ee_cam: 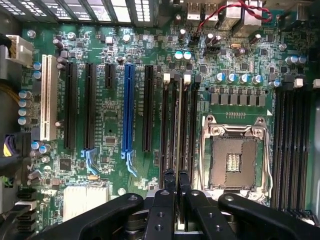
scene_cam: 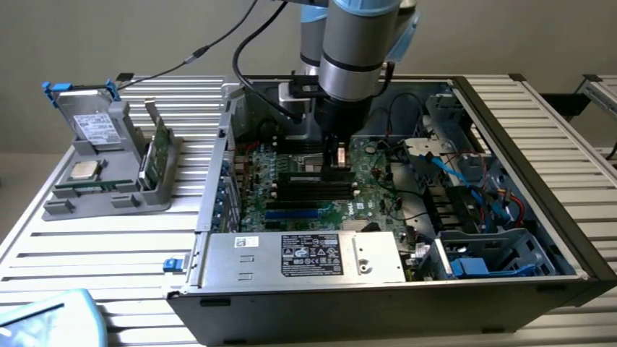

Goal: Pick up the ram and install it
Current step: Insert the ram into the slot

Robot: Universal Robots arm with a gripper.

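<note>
In the middle of the exterior view, the gripper [scene_cam: 336, 160] is seen lowered into the open computer case [scene_cam: 536, 177], just above the motherboard [scene_cam: 371, 189]. The case takes up the centre and the exterior view's right. In the wrist view, the two black fingers [ee_cam: 164, 200] are seen closed almost fully, with only a very narrow gap left between them. In this gap the ram [ee_cam: 177, 125] is clamped. It is seen from its edge, as a thin pale line. The ram is held upright and is lined up along the group of long black memory slots [ee_cam: 192, 125]. These slots lie between the CPU socket [ee_cam: 234, 160] and the blue slot [ee_cam: 128, 107]. Whether the ram is already pressed down into its slot cannot be told. The grey power supply [scene_cam: 308, 254] is seen at the lower centre of the exterior view. At the exterior view's left, a grey tray [scene_cam: 97, 206] is placed on the table, well apart from the gripper.
</note>
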